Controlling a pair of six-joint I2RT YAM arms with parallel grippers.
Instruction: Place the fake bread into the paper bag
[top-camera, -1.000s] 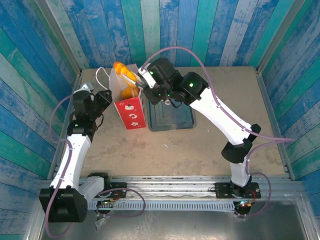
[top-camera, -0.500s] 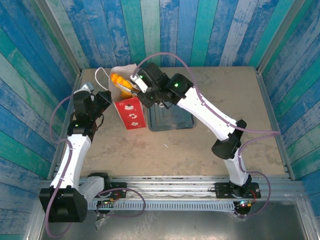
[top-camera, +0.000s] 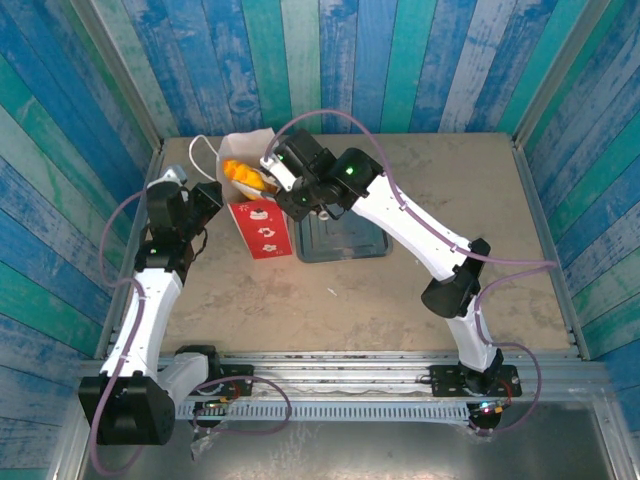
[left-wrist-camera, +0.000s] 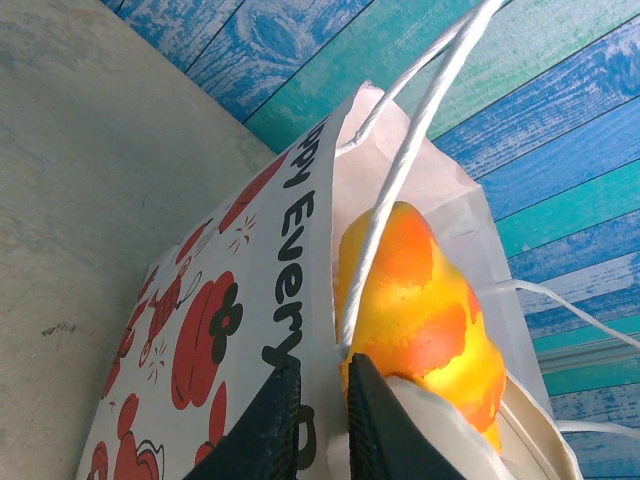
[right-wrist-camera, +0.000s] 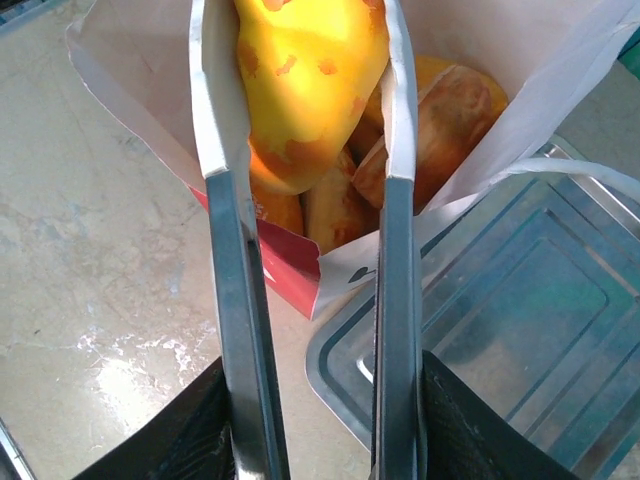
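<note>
Drop-in step: paper bag (left-wrist-camera: 230, 330) rim clamped by left pincer (left-wrist-camera: 322, 368); toy pastry (right-wrist-camera: 300, 90) bracketed by right pincer (right-wrist-camera: 298, 40) over bag mouth, grip unconfirmable. Next: full release, lift-out required.

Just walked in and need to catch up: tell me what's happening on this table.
The two arms are bagging toy bread. The left tool is pinched on the rim of the paper bag, steadying it upright. The right tool is over the bag's open mouth with a yellow-orange pastry between its fingers. More bread pieces already lie inside the bag. The grey tray sits right beside the bag.
</note>
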